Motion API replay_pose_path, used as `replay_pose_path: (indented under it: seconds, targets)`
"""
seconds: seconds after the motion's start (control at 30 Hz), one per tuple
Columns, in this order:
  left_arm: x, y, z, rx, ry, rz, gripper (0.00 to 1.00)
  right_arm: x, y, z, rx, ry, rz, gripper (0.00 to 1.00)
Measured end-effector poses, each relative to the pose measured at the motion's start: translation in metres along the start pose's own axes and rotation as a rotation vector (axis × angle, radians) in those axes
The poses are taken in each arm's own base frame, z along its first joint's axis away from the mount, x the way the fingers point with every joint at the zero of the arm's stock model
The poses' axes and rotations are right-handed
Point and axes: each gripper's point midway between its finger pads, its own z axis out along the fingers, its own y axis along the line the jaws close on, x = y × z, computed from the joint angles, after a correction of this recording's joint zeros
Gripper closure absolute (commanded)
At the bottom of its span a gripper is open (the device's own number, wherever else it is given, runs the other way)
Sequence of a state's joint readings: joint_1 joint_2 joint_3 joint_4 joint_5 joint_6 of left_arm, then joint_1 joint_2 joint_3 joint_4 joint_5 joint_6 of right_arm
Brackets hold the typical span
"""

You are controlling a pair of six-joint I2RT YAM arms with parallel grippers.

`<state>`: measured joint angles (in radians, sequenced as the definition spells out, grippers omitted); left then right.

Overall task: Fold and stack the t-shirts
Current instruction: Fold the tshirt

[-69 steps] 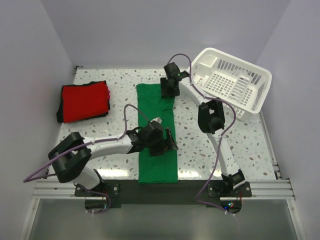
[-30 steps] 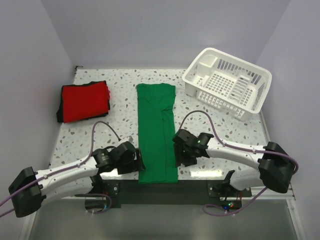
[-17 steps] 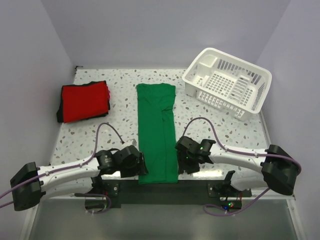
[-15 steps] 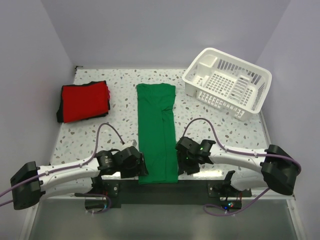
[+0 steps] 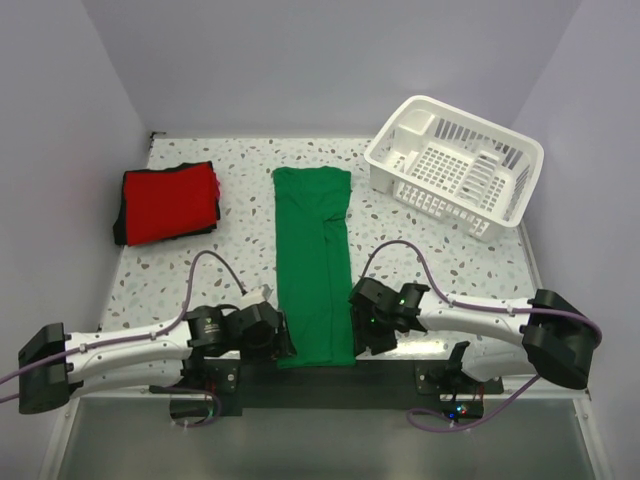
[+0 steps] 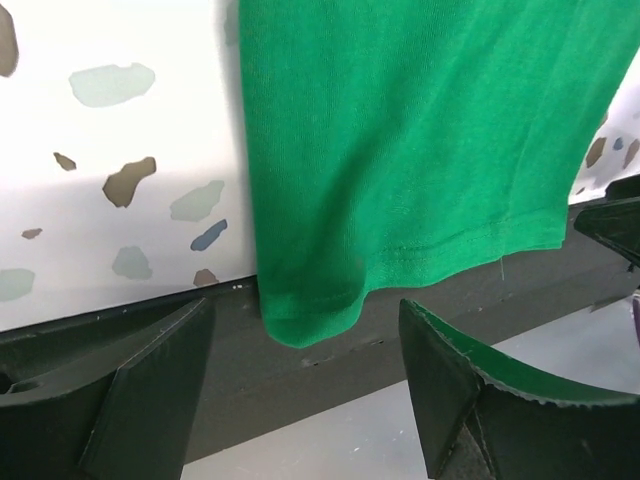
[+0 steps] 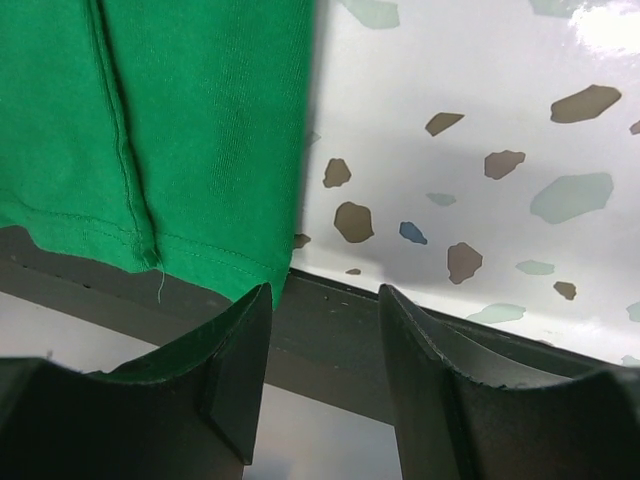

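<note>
The bright green cotton t-shirt, folded into a long narrow strip, lies down the middle of the speckled white table, hem overhanging the near edge, as the left gripper and right gripper flank its corners with jaws open.

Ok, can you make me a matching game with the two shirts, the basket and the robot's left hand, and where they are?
Things
1. bright green cotton t-shirt
2. bright red cotton t-shirt
3. white slatted plastic basket
4. left hand

Places
A. far right corner
B. open, at the green shirt's near left corner
C. folded, far left
D. long strip down the middle

Pairs: 1-D, 2-C, 3-A, 4-B
</note>
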<state>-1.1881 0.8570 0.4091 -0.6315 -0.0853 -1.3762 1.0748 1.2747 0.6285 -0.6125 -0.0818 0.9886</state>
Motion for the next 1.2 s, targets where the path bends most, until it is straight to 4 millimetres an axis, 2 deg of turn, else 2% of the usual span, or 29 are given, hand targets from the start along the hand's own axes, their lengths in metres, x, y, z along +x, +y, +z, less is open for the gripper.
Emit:
replay_pose_path:
  seconds: [0.3, 0.5, 0.6, 0.73, 0.77, 0.87, 1.2]
  targets:
    - [0.009, -0.010, 0.000, -0.041, 0.026, 0.037, 0.23, 0.008, 0.013, 0.002, -0.050, 0.027, -0.037, 0.50]
    - [0.015, -0.008, -0.002, -0.054, 0.031, 0.025, 0.24, 0.017, 0.018, 0.008, -0.058, 0.062, -0.067, 0.53]
    - [0.016, -0.009, -0.003, -0.053, 0.027, 0.000, 0.25, 0.018, 0.020, 0.010, -0.064, 0.072, -0.072, 0.58]
    - [0.013, -0.008, -0.002, -0.052, 0.008, -0.033, 0.27, 0.021, 0.021, 0.012, -0.069, 0.090, -0.080, 0.73]
    - [0.012, -0.006, -0.001, -0.056, 0.004, -0.038, 0.28, 0.021, 0.021, 0.013, -0.069, 0.093, -0.082, 0.79]
    - [0.011, -0.004, 0.000, -0.066, -0.007, -0.053, 0.30, 0.022, 0.022, 0.015, -0.067, 0.101, -0.090, 0.88]
    - [0.005, 0.000, 0.002, -0.086, -0.041, -0.087, 0.48, 0.022, 0.022, 0.016, -0.064, 0.105, -0.093, 0.93]
